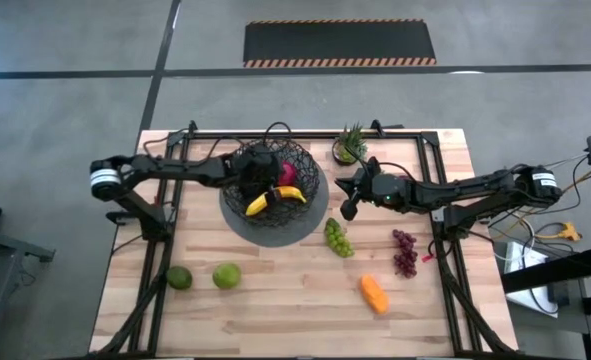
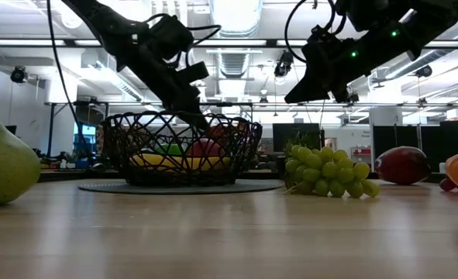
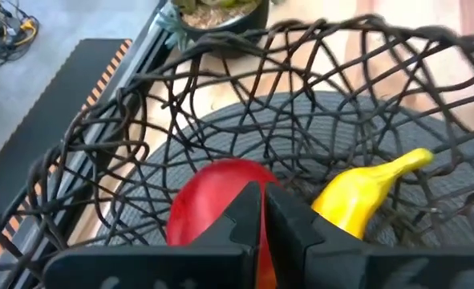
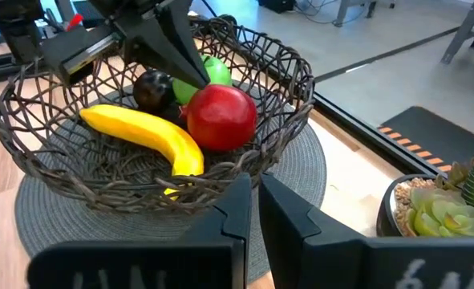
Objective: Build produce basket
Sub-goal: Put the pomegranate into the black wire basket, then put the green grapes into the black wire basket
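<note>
Basket (image 1: 273, 190): far centre of worktop (image 1: 275, 300), on grey round base. Holds banana (image 1: 275, 199), red apple (image 4: 222, 117), a green piece and a dark piece.

Outstanding on worktop: green grapes (image 1: 338, 239), purple grapes (image 1: 405, 252), orange piece (image 1: 374, 294), two green fruits (image 1: 203, 276).

Banana's long axis: roughly left-right.

Left gripper (image 1: 271, 172): inside basket, fingers closed, empty.

Right gripper (image 1: 350, 205): beside basket, fingers closed, empty.

Grey concrete floor (image 1: 65, 40), striped mat (image 1: 340, 43)
</note>
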`<state>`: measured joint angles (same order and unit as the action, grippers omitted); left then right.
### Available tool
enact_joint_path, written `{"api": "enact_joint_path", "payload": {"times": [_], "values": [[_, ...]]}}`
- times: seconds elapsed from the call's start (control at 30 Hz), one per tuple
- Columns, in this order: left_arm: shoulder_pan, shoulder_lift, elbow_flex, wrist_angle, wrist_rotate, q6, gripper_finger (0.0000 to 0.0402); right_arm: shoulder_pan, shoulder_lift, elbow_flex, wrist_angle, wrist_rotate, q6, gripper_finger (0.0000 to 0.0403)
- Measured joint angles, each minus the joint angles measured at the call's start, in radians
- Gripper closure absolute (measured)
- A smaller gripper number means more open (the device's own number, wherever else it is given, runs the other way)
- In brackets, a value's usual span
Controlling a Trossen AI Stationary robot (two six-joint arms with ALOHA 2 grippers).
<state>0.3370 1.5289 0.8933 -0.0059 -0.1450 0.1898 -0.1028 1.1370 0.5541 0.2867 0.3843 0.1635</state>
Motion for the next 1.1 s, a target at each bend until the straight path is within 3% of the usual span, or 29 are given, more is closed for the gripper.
{"api": "enact_joint_path", "payload": {"times": [0.23,0.6,0.8,1.1], "values": [[0.020,0.030,0.000,0.002,-0.004,-0.007,0.0402,0.000,0.000,0.000,0.000,0.000,0.001,0.0385],[0.024,0.047,-0.002,0.078,-0.102,-0.026,0.0401,0.000,0.003,0.000,0.000,0.000,0.011,0.0385],[0.005,-0.036,-0.005,0.078,-0.097,-0.026,0.0401,0.000,0.003,0.000,0.000,0.000,0.009,0.0385],[-0.116,-0.207,-0.051,0.106,-0.036,0.054,0.0401,0.000,0.003,0.014,0.003,0.000,0.009,0.0385]]}}
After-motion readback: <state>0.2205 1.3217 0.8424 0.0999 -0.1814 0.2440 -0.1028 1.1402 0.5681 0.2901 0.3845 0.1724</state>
